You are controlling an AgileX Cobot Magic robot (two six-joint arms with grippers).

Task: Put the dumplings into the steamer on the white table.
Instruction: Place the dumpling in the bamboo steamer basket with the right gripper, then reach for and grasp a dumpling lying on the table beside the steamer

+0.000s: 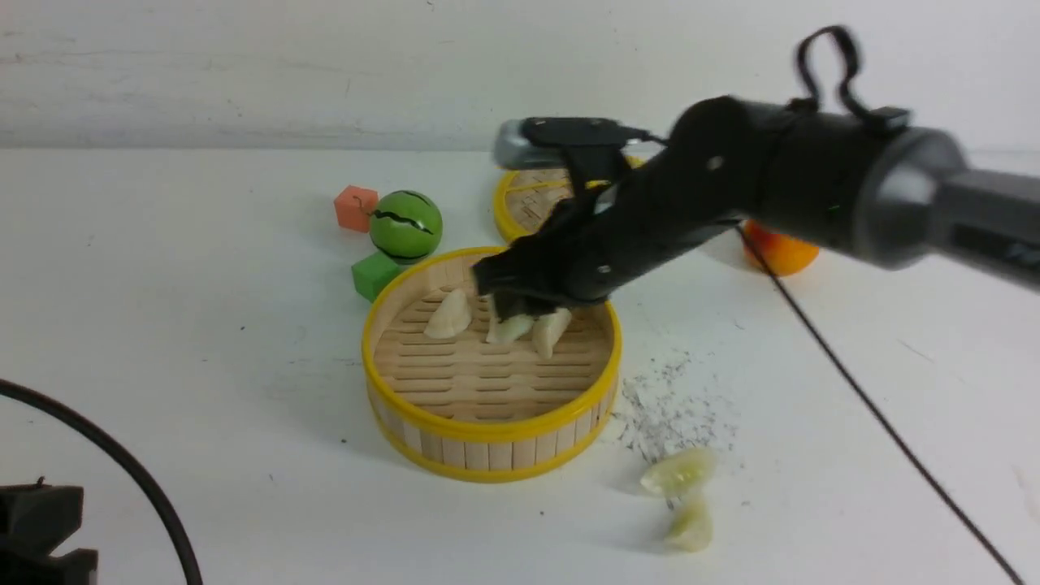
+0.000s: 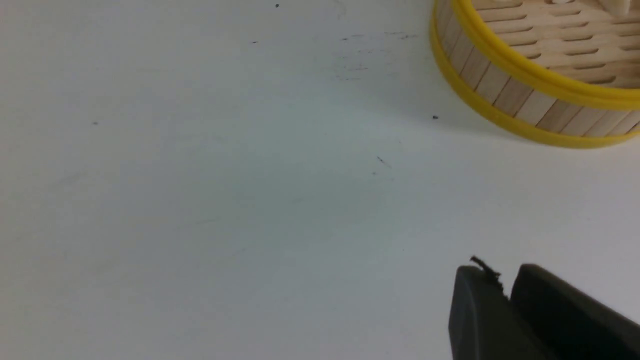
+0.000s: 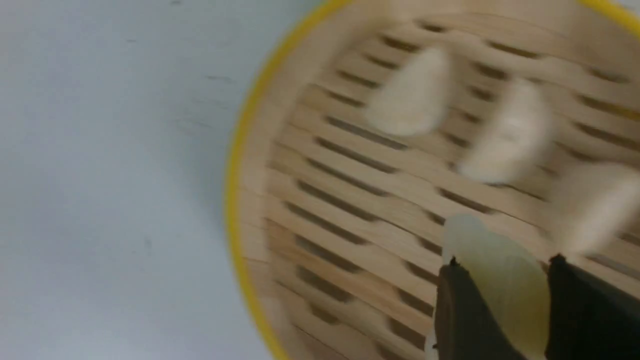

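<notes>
A white table [image 1: 162,325] filled most of the scene. Its flat top was marked by small dark specks, faint scuffs and a patch of grey scratch marks [image 1: 674,410] toward the right side. Behind it rose a plain white wall [image 1: 244,65], roughly finished and crossed by faint horizontal streaks, which met the table's far edge in a straight line. Soft, even light lay over the surface, and the shadows on the tabletop were pale and blurred.

Robot lab test rig: scuffed white table [image 1: 162,325], bare white wall [image 1: 244,65], toy blocks [image 1: 356,208], loose cable [image 1: 877,414] across it.
</notes>
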